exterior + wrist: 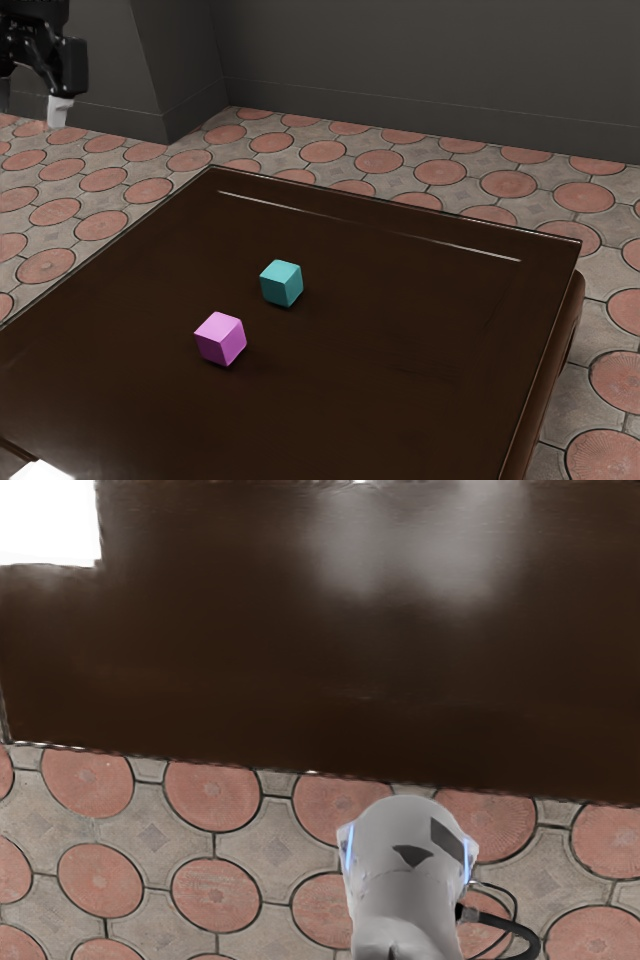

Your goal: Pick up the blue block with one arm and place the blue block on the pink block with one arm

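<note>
Tool (58, 100) is seen at the exterior view's upper left, raised over the floor (90, 190) and well clear of the bench's left edge. Nothing is held in it. Whether it is open or closed cannot be told, because its body is cut by the picture's edge.

Further right, the pink block (220, 338) is set flat on the bench (420, 320), nearer the front edge. The blue block (281, 282), teal in tone, is set just beyond it and slightly to the exterior view's right. The two blocks are near each other but apart, with a strip of bench surface showing between them. Both are small matte cubes with softly rounded edges.

A broad stretch of bench surface is open to the exterior view's right of the blocks, up to the rounded right edge. A thin raised line is seen along the far edge.

The bench top is dark brown and glossy, with faint reflections. The floor is laid with round terracotta tiles set in grey stone. A dark grey wall (420, 50) closes the far side.

In the wrist view, the bench edge (300, 765) is seen against the tiled floor (120, 880), and a pale grey rounded arm segment (405, 880) with a black cable (505, 930) is seen beneath the hand.
</note>
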### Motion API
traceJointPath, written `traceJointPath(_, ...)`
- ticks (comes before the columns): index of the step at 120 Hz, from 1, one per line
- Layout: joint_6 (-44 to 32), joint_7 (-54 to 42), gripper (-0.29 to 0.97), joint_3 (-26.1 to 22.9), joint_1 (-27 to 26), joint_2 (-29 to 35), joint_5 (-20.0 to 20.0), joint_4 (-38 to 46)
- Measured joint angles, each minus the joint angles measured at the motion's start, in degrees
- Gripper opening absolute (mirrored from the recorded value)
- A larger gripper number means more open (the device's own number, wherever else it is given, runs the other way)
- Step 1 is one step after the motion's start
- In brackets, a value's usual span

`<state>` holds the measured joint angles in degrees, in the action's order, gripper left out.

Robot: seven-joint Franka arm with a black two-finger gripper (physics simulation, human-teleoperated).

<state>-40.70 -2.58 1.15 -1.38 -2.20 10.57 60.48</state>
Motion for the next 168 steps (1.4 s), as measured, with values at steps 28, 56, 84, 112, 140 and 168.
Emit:
traceJointPath(28,-14.65,-1.9,0.68,1.05,4.11,-0.44,-3.58,1.89)
traceJointPath(56,-28.4,-0.45,0.68,1.35,2.49,-9.82,-0.72,6.7)
traceJointPath(84,-45.98,1.09,0.68,1.46,2.46,-20.63,-1.74,13.23)
traceJointPath(112,-59.56,3.22,0.68,1.44,2.17,-25.44,-6.4,20.67)
traceJointPath(140,-66.16,5.04,0.68,-0.26,1.73,-32.31,-8.61,17.29)
traceJointPath(168,-68.33,6.43,0.68,-1.68,1.62,-40.7,-8.99,10.96)
